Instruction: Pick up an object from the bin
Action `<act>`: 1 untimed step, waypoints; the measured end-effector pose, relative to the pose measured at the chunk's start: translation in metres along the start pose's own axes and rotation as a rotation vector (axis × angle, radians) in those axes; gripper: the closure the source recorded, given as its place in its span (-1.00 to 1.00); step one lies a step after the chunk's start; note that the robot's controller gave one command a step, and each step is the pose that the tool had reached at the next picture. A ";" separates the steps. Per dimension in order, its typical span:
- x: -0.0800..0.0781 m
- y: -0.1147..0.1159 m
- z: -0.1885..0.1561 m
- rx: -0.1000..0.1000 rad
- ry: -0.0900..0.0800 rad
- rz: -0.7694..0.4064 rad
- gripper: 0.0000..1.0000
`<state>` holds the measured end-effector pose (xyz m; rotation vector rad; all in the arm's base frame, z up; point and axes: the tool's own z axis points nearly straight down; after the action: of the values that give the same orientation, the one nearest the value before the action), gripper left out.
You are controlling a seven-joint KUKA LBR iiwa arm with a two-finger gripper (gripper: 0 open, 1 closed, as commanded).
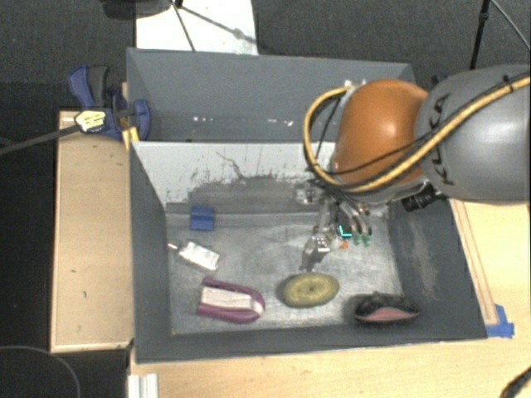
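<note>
The gripper [315,254] hangs just above the flat olive disc [309,289], likely because the disc lies apart from its neighbours. Whether the gripper is open or closed cannot be told. A purple pouch [230,300] lies left of the disc.

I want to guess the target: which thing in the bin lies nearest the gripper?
The round olive disc, close by the gripper; the blue block, white piece, purple bundle and dark pink thing lie farther off.
</note>
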<state>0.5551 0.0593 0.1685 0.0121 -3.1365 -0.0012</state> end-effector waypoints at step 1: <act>0.050 -0.024 0.099 -0.001 -0.004 -0.102 -1.00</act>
<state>0.5052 0.0352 0.0697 0.1725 -3.1362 -0.0034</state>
